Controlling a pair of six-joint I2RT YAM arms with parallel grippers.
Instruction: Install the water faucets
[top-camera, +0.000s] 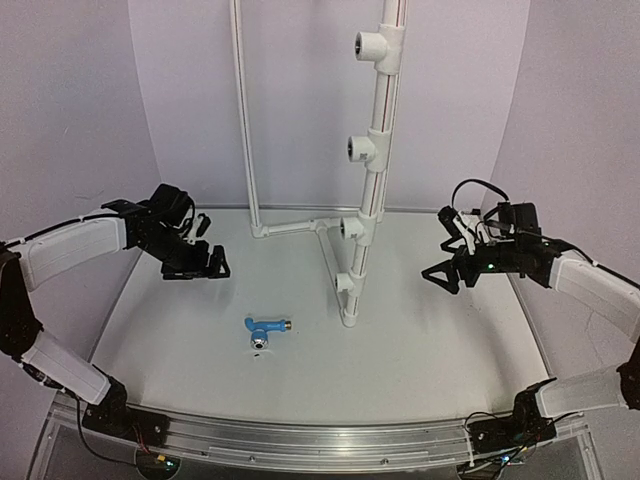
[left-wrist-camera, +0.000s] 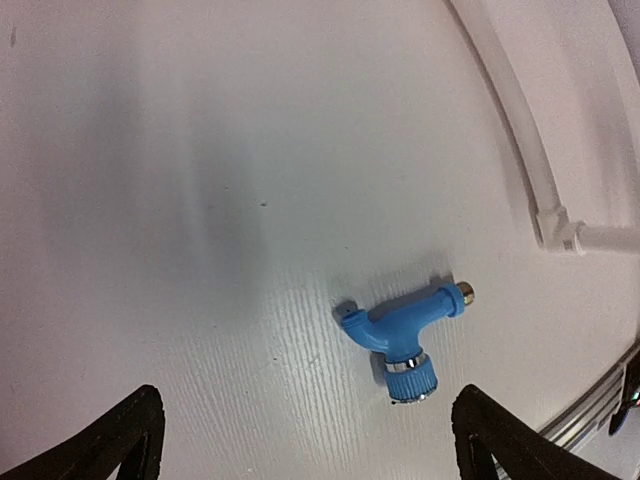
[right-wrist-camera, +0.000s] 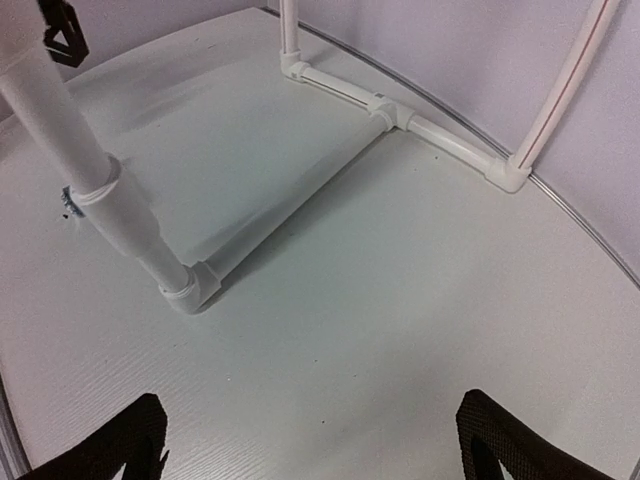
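A small bright-blue faucet with a silvery threaded end and a round knob lies on the white table, left of the pipe stand's foot. It also shows in the left wrist view, between and beyond the fingertips. My left gripper is open and empty, hovering up and left of the faucet. My right gripper is open and empty at the right, above bare table. A white pipe riser carries several tee fittings with open sockets.
The pipe stand's base runs across the table, with an elbow foot and horizontal pipes. A second thin vertical pipe stands at the back left. A metal rail edges the table's front.
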